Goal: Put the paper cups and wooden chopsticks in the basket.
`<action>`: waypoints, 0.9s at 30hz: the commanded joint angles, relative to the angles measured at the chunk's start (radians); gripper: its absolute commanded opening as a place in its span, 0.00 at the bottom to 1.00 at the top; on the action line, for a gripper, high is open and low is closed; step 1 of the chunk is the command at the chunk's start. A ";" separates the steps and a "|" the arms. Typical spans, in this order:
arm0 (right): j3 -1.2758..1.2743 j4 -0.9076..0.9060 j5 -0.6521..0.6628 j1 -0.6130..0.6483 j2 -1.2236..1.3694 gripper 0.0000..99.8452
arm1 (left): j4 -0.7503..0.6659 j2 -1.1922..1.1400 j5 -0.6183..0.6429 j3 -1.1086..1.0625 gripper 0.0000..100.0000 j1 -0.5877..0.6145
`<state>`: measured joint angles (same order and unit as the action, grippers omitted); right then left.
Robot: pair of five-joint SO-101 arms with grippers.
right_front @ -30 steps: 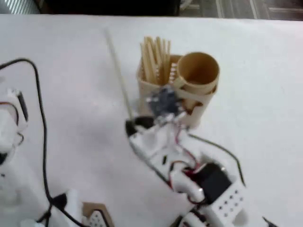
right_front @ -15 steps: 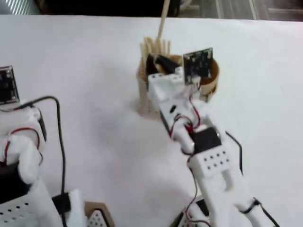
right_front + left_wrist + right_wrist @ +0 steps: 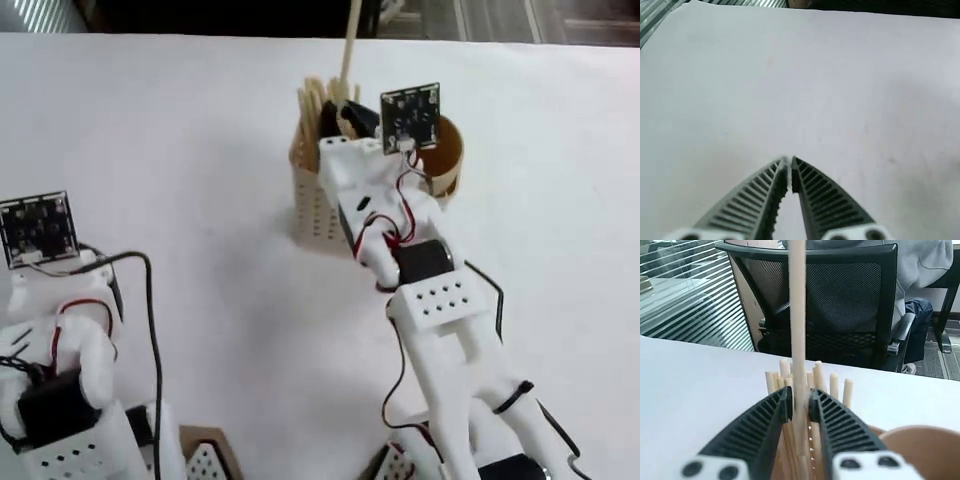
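Observation:
A pale perforated basket [image 3: 315, 205] stands at the table's far middle, with several wooden chopsticks [image 3: 312, 100] upright in it and a brown paper cup [image 3: 447, 155] in its right side. My right gripper [image 3: 343, 118] is over the basket, shut on one chopstick [image 3: 350, 45] held upright. In the right wrist view the gripper [image 3: 800, 407] pinches that chopstick [image 3: 798, 315] above the other sticks [image 3: 832, 382], with the cup's rim [image 3: 920, 440] beside them. My left gripper [image 3: 790, 162] is shut and holds nothing above bare white table, at the near left.
The left arm's body [image 3: 55, 340] and a black cable [image 3: 150, 340] occupy the near left corner. A brown piece [image 3: 205, 455] lies at the front edge. Beyond the table stands a black mesh chair [image 3: 840, 300].
The right arm swung up from the table in front of the basket and now holds a chopstick upright over it. The left arm has come further into the near left corner.

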<state>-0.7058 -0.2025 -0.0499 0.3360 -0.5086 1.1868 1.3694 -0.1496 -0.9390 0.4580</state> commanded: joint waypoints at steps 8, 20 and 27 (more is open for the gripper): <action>0.014 -0.153 0.020 -0.007 -0.208 0.12 | -0.025 0.027 0.000 0.005 0.04 -0.013; 0.011 -0.575 0.021 -0.010 -0.616 0.07 | -0.020 0.044 -0.008 0.006 0.04 -0.097; -0.060 -0.762 0.021 -0.015 -0.727 0.02 | -0.020 0.291 -0.008 -0.029 0.04 -0.245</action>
<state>-0.7488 -0.9145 -0.0376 0.3314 -1.1914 1.1868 1.5581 -0.1496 -0.9544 0.2785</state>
